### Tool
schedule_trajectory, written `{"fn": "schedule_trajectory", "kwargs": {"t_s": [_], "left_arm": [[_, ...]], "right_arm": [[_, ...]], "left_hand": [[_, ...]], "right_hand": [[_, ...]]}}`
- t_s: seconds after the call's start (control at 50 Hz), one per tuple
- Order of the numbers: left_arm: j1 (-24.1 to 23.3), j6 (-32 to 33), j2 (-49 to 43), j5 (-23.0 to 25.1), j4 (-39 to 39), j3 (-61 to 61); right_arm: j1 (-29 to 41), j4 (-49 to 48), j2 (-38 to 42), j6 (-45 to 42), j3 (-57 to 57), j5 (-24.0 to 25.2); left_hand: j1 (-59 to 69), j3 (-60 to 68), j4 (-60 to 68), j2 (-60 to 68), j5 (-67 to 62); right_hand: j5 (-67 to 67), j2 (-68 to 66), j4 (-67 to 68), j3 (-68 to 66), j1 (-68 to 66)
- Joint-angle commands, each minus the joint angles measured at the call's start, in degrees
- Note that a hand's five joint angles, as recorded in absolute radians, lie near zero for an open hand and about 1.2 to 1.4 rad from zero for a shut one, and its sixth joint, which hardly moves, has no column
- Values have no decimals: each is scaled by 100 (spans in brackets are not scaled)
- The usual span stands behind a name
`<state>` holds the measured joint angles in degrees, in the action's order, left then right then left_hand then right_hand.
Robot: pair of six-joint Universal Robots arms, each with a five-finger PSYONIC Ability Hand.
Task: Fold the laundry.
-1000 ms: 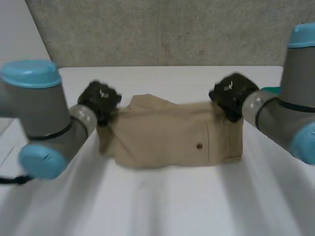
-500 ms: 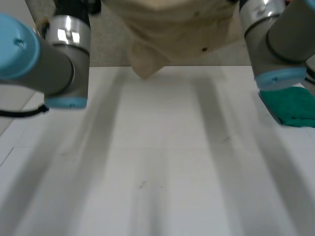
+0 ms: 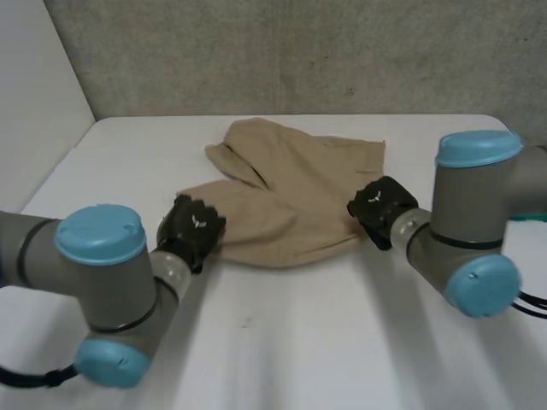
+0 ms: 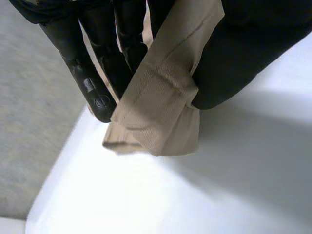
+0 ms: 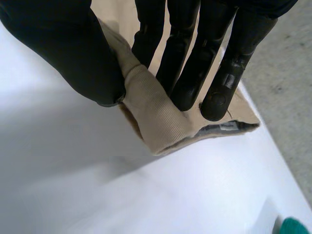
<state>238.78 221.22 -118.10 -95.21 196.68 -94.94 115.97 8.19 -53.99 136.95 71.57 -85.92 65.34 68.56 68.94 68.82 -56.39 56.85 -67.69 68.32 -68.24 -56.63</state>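
Tan shorts (image 3: 291, 188) lie spread on the white table (image 3: 282, 342), legs pointing to the left. My left hand (image 3: 191, 229) pinches their near left corner; in the left wrist view the tan cloth (image 4: 161, 102) is clamped between the fingers (image 4: 92, 83) and the thumb. My right hand (image 3: 380, 207) holds the near right corner, where the folded cloth edge (image 5: 156, 117) sits squeezed between its thumb and fingers (image 5: 195, 73). Both hands are low above the table surface.
A grey wall runs behind the table's far edge. A green cloth (image 5: 294, 227) lies beyond the right hand, at the table's right side. The near half of the table is bare white surface.
The shorts were lifted high off the table half a second ago; now both hands have come down toward me and laid them flat, still gripping the near corners.
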Motion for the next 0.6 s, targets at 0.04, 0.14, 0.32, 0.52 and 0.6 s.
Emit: {"fn": "schedule_trajectory", "kwargs": {"t_s": [0.04, 0.14, 0.32, 0.52, 0.6], "left_arm": [[-77, 299, 1736, -208, -2272, -1113], [-262, 237, 2238, -103, -3328, -1492], [-456, 202, 2046, 143, -2770, -1151], [309, 9, 1738, 450, -1318, -438], [493, -289, 1220, 1109, -1018, -17]], "right_arm": [[-4, 1684, -1482, -335, 1331, 75], [-91, 2536, -2027, -1326, 2289, 13], [-224, 1686, -2098, -1294, 2642, 66], [-188, 817, -2107, -1092, 3292, 75], [-197, 570, -2107, -1083, 3407, 75]], "left_hand": [[1466, 1144, 1106, 1118, -1361], [1466, 1144, 1106, 1118, -1361], [-5042, -5363, -5401, -5390, 5146], [-4807, -5128, -5166, -5155, 4911], [-4320, -4641, -4679, -4667, 4424]], "right_hand": [[1315, -1231, 1168, -1176, -2337], [1315, -1231, 1168, -1176, -2337], [1315, -1231, 1168, -1176, -2337], [1315, -1231, 1168, -1176, -2337], [1315, -1231, 1168, -1176, -2337]]}}
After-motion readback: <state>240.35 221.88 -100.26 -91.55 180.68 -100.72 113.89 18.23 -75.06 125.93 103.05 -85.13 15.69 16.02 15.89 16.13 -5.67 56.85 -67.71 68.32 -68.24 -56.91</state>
